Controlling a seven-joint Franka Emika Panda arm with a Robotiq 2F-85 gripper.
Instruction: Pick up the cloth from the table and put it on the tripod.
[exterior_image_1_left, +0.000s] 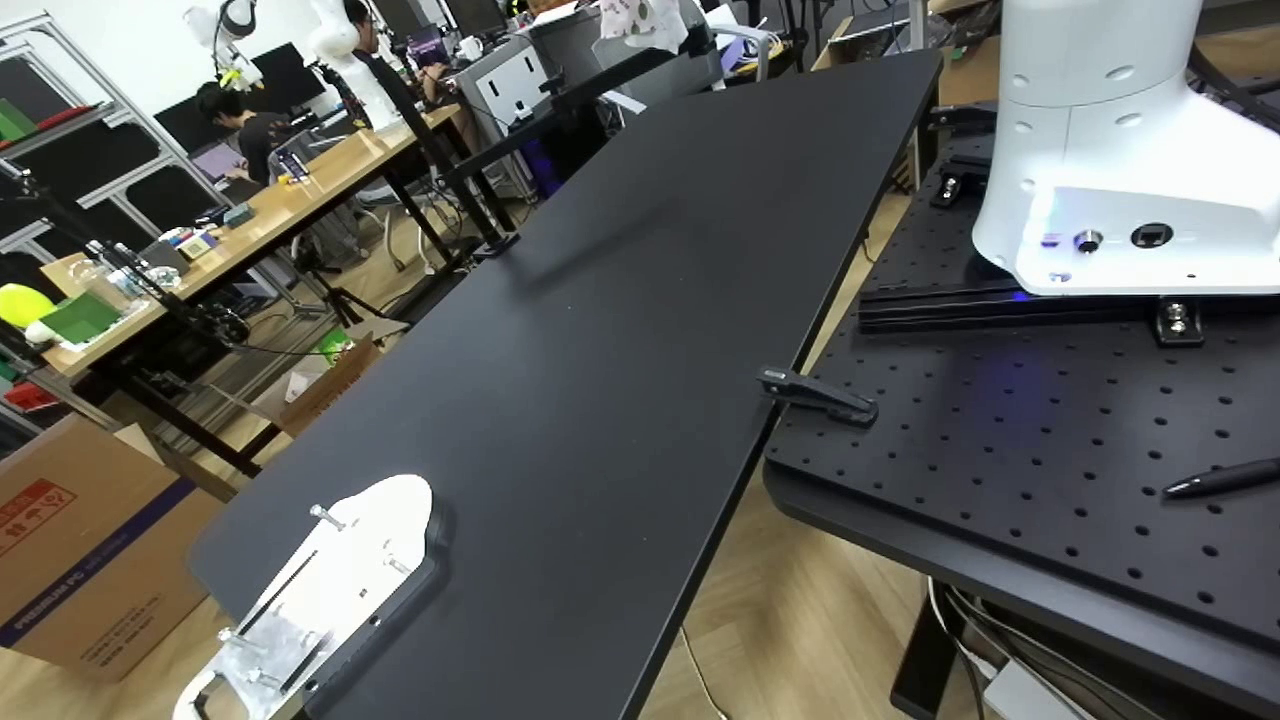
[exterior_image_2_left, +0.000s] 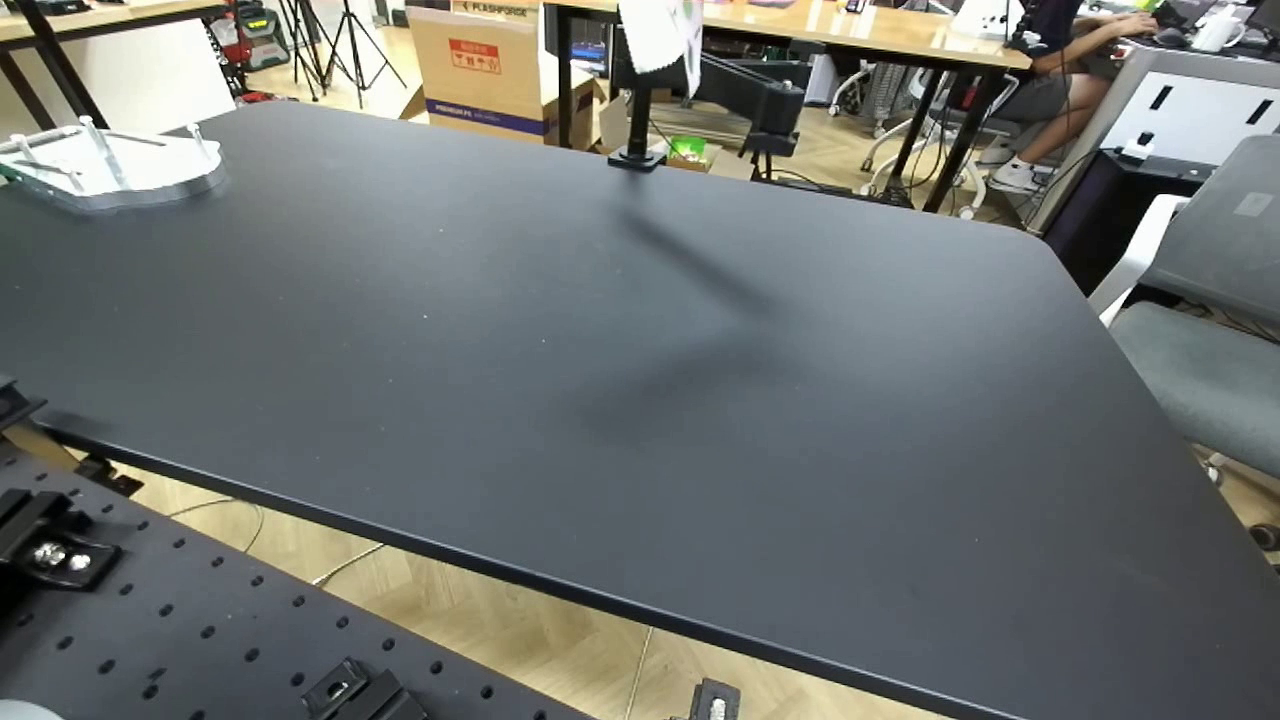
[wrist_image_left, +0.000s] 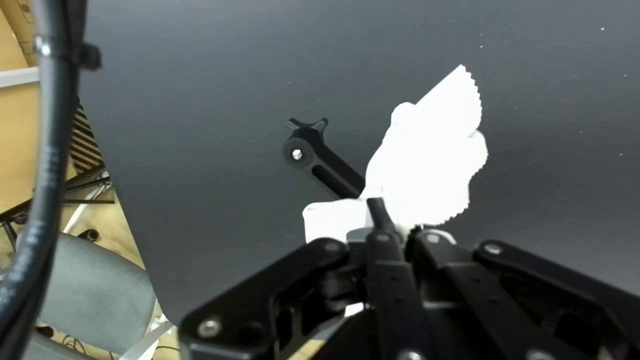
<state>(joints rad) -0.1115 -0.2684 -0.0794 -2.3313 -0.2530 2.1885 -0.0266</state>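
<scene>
Pincer (wrist_image_left: 404, 238) gripping cloth (wrist_image_left: 427, 160), black table (exterior_image_2_left: 420, 370), cluttered room (exterior_image_1_left: 130, 45)

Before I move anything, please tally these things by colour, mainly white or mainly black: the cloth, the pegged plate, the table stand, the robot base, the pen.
Mainly white: 3 (cloth, pegged plate, robot base)
Mainly black: 2 (table stand, pen)
Total: 5
</scene>
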